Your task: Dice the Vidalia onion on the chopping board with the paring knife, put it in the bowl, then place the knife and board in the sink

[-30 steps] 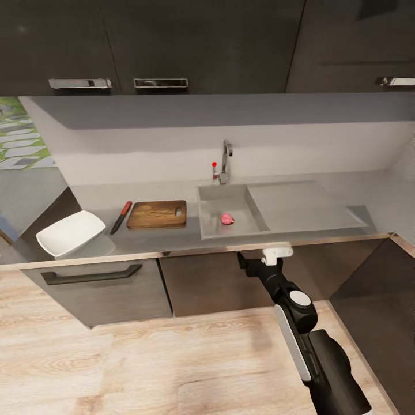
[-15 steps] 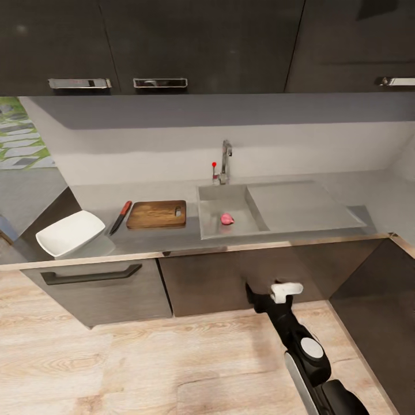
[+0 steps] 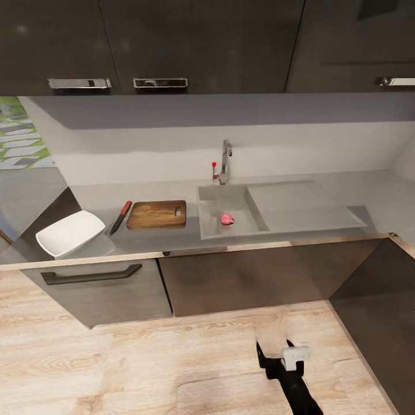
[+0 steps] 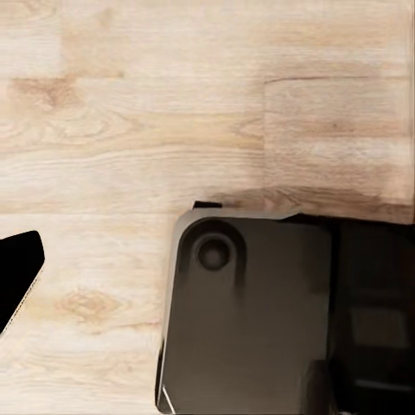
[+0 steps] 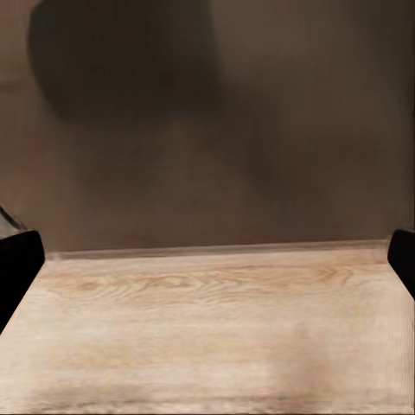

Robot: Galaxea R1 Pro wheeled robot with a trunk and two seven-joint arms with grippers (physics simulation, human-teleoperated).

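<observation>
The pink Vidalia onion (image 3: 227,218) lies in the grey basin of the sink (image 3: 207,227), near its front. Left of the sink, the brown chopping board (image 3: 157,214) lies flat on the countertop (image 3: 144,241). The paring knife (image 3: 121,217) lies just left of the board, red handle away from me. The white bowl (image 3: 70,232) stands at the counter's left end. My right gripper (image 3: 275,357) hangs low over the floor, well below the counter edge. In the right wrist view this gripper (image 5: 207,259) is open and empty, facing a cabinet front. In the left wrist view the left gripper (image 4: 207,268) points down at the floor, one dark finger (image 4: 17,275) at the frame's edge.
Dark drawers and cabinet fronts (image 3: 230,279) close off the space under the counter, and wall cabinets (image 3: 173,46) hang above. A chrome tap (image 3: 225,161) with a red knob stands behind the basin. The drainboard (image 3: 300,204) extends right. A side cabinet (image 3: 374,300) bounds the wooden floor (image 3: 144,369).
My right arm has dropped from the counter's front edge down to near the floor, drawing back toward me. Nothing on the counter or in the sink has moved.
</observation>
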